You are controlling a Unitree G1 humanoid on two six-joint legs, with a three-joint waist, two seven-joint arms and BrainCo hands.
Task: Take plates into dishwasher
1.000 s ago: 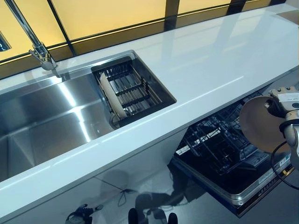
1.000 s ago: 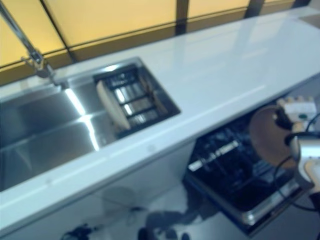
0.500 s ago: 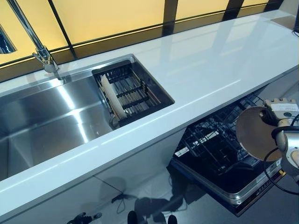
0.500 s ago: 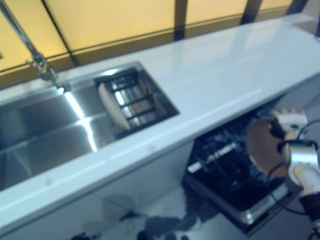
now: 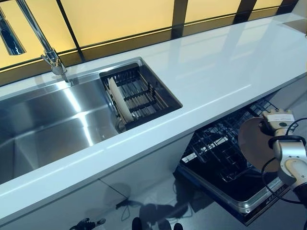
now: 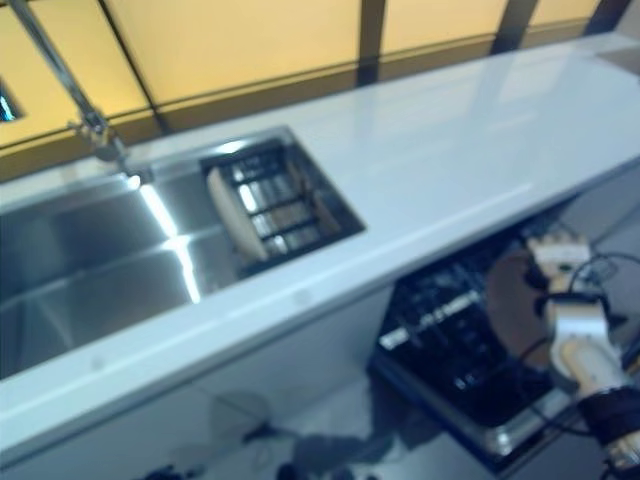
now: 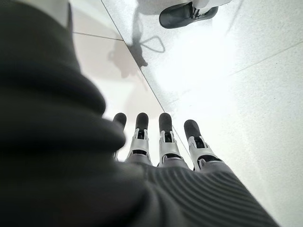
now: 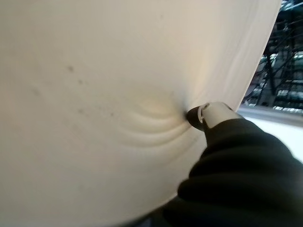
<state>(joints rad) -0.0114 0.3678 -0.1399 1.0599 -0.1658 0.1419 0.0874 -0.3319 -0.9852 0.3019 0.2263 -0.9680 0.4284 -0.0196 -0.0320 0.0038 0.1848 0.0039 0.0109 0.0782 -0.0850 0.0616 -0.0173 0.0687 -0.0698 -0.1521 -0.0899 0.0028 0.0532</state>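
Plate (image 5: pixel 256 142) lowered slightly toward dishwasher rack (image 5: pixel 221 143) vs. earlier frame. Pinched on edge by right hand (image 5: pixel 277 120), upright for slotting. Left hand (image 7: pixel 161 142) idle, fingers straight.

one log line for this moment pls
right hand: holds plate over open dishwasher rack | left hand: idle, open, above floor | second plate: upright in sink rack
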